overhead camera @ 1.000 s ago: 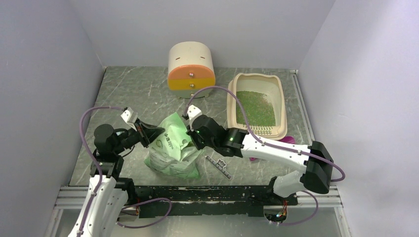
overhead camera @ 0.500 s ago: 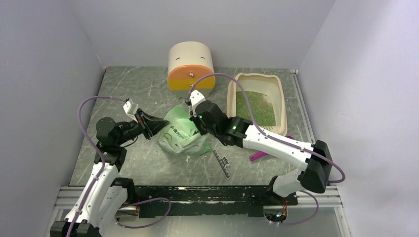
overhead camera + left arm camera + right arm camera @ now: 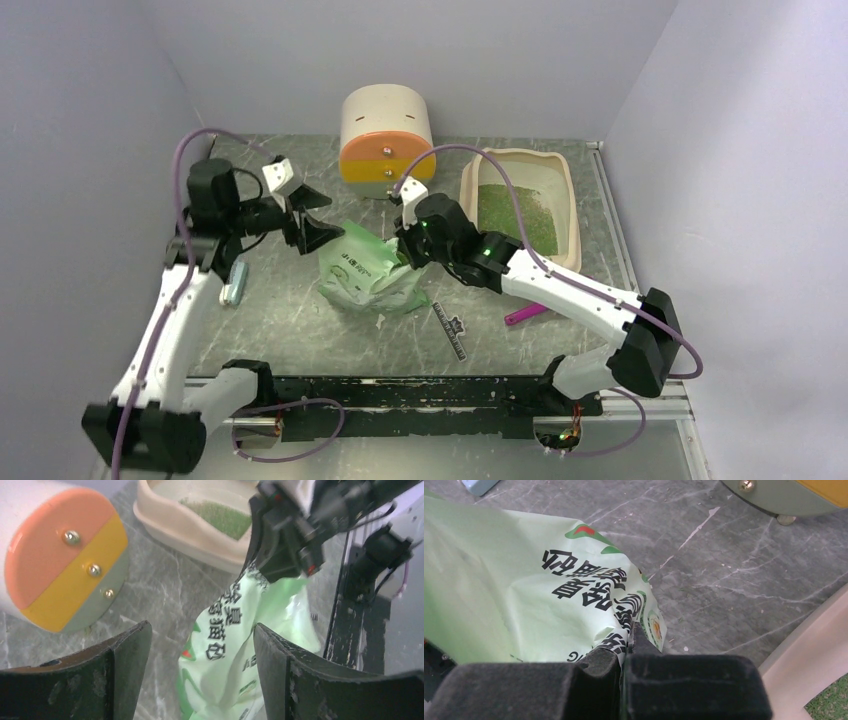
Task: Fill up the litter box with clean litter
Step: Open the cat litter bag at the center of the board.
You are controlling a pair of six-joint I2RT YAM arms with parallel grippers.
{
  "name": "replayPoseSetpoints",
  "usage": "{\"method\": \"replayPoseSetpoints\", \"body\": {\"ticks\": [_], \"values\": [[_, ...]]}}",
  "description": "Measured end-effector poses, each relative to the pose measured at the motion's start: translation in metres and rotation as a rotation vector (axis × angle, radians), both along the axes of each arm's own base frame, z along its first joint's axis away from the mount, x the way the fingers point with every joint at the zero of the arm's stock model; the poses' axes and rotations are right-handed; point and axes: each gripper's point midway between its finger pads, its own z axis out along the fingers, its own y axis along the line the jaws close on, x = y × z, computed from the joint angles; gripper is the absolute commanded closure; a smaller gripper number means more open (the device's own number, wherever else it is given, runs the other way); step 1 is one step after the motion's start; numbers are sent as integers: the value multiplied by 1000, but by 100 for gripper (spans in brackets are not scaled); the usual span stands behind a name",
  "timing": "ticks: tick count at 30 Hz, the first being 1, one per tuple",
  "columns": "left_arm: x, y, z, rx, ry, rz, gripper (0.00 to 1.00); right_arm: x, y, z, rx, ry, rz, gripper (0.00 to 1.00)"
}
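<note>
Top external view puts the litter box (image 3: 468,205) at the far right of the table (image 3: 270,330), just right of the round drawer unit (image 3: 387,135). The clean litter (image 3: 515,215) lies inside it as a thin green patch, with bare floor showing at the far end. The right arm reaches across the near left corner of the box and hides that part of the rim.

The right gripper (image 3: 407,253) is clamped tight on the top edge of the green litter bag (image 3: 365,272), which slumps on the table between the two arms. The left gripper (image 3: 322,216) hovers just left of the bag with its jaws spread wide, holding nothing.

A magenta scoop (image 3: 527,314) pokes out from under the right arm, a black printed strip (image 3: 452,332) lies near the bag, and a pale blue object (image 3: 236,282) lies beside the left arm.

The table is grey, marbled and scratched. The bag is thin crinkled plastic printed with black characters. The box is smooth beige plastic with a rounded rim, and the litter is coarse, loose grit. The drawer unit's face carries orange, yellow and grey bands, each with a small metal knob. Both grippers' fingers are matte black and scuffed
</note>
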Motion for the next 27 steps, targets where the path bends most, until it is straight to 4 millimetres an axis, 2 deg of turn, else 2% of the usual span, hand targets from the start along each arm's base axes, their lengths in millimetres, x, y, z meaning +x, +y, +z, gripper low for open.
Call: {"method": "replayPoseSetpoints", "body": {"ticks": [3,5,9,12,14,16,17,19,20,21,24,27], "values": [[14,1,-14,80,25,-41,22,0,0,0,6,10,10,100],[15,1,-25,117,35,-86,22,0,0,0,10,14,14,100],[3,-2,-34,144,18,-187,17,0,0,-1,16,23,19,100],[-3,-8,-30,145,-16,-237,21,2,1,-2,20,28,20,100],[-8,-20,-33,173,-30,-270,25,4,1,-2,23,32,17,100],[-15,-36,-37,207,-38,-320,32,5,1,-2,26,33,14,100],[-16,-42,-40,220,-36,-336,42,6,1,-2,28,35,12,100],[-17,-53,-46,249,-24,-363,66,6,1,-2,32,39,11,100],[-15,-55,-51,265,-15,-362,82,7,1,-2,35,43,11,100],[-14,-56,-55,281,-6,-358,93,6,1,-2,38,46,13,100],[-7,-53,-61,328,-2,-316,95,6,1,-2,44,54,16,100],[-6,-45,-54,339,-36,-238,95,9,-1,-2,49,60,4,100]]}}
